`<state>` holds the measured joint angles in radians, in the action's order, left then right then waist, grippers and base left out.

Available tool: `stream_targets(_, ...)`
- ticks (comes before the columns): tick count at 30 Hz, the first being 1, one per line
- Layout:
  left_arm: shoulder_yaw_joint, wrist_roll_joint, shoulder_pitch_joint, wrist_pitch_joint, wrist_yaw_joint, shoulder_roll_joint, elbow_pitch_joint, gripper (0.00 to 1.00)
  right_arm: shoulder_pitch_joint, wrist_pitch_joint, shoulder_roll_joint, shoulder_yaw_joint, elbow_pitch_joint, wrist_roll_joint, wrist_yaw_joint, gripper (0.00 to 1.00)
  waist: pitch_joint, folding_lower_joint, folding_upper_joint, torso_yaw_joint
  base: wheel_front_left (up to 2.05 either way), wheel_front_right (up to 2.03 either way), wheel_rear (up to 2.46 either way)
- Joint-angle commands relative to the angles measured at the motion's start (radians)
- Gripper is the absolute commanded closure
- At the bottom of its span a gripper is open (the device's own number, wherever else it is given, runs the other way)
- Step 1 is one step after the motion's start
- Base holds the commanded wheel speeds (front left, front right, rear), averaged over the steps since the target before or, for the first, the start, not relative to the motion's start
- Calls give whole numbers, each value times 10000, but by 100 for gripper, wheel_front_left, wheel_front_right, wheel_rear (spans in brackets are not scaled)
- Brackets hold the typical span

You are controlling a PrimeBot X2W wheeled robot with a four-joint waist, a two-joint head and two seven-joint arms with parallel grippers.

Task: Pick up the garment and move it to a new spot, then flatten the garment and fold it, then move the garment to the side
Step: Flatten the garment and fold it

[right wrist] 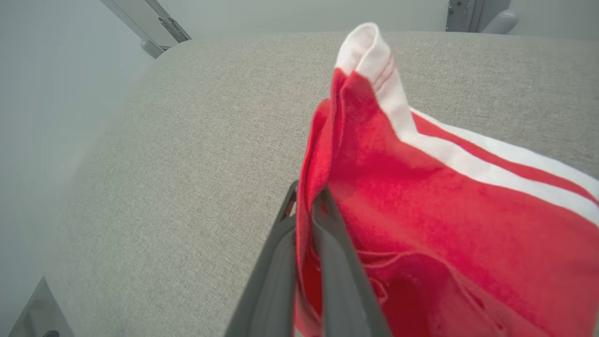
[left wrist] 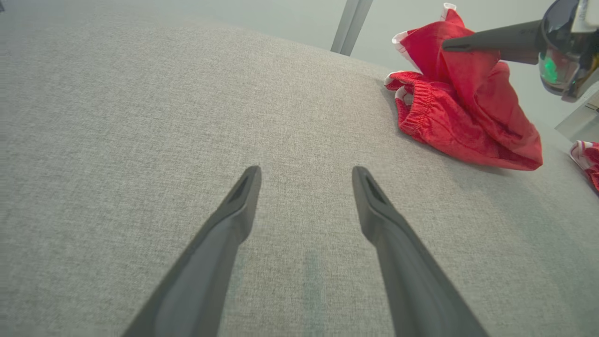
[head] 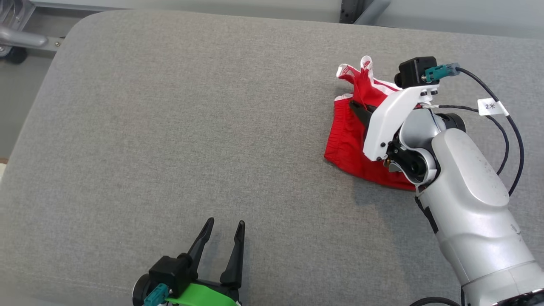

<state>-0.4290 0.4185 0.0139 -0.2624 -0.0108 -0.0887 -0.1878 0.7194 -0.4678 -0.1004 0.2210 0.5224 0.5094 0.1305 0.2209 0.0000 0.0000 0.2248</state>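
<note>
Found the red garment (head: 345, 144) crumpled on the far right part of the grey padded table (head: 170, 127), with white-striped edges poking up at its far end. Saw the right gripper (right wrist: 308, 194) pinched tight on a raised fold of that garment, squeezing the cloth between both dark fingers and leaving a white-banded peak standing past the fingertips. Noted the rest of the cloth heaped beneath and beside that gripper, resting on the table. Saw the left gripper (head: 226, 223) well apart from the garment, near the table's front edge, spread wide and holding nothing. Spotted another red-and-white scrap (left wrist: 587, 157) beyond the heap; could not tell whether part of the same garment.
</note>
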Motion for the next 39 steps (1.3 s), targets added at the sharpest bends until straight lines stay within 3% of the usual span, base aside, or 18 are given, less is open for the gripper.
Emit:
stream_targets(1, 46, -126, 138, -26, -50, 11, -52, 0, 101, 45, 39, -19, 108, -97, 0, 100, 196, 0, 0, 243, 0, 0, 0)
stream_targets(7, 205, -153, 252, -26, -207, 196, -325, 0, 495, 351, 337, 128, 939, -425, 0, 100, 285, 0, 0, 424, 0, 0, 0)
stream_targets(8, 229, -156, 265, -26, -229, 218, -348, 0, 520, 451, 381, 229, 974, -388, 0, 67, 282, 0, 0, 424, 0, 0, 0)
stream_targets(9, 257, -168, 264, -26, -224, 237, -372, 0, 527, 581, 408, 304, 1007, -364, 0, 0, 265, 0, 0, 410, 0, 0, 0)
stream_targets(15, 634, -156, -104, -26, -225, 271, -453, 0, 160, 1288, 411, 927, -15, 267, -1, 0, -67, 0, 0, 41, 0, 0, 0)
stream_targets(20, 996, -196, -429, -26, -212, 274, -301, 0, -694, 2146, -770, 375, -1753, 147, -8, 0, -291, 0, 0, -271, 0, 0, 0)
stream_targets(22, 1068, -213, -466, -26, -222, 284, -223, 0, -1153, 2636, -1291, -169, -2064, -331, -5, 83, -233, 0, 0, -320, 0, 0, 0)
stream_targets(23, 1085, -210, -445, -26, -224, 293, -169, 0, -1348, 2880, -1555, -413, -2132, -682, -1, 100, -160, 0, 0, -319, 0, 0, 0)
stream_targets(28, 941, -161, -298, -26, -327, 339, -121, 0, -2107, 3924, -2131, -633, -1742, -1554, -1, 100, 185, 0, 0, -198, 0, 0, 0)
stream_targets(33, 779, -36, -13, -26, -359, 370, -160, 0, -1844, 5309, -1944, -249, -541, -1796, -1, 100, 622, 0, 0, 127, 0, 0, 0)
stream_targets(39, 866, 55, 28, -26, -235, 376, -150, 0, -1558, 6083, -1614, 695, 738, -1885, -1, 100, 658, 0, 0, 408, 0, 0, 0)
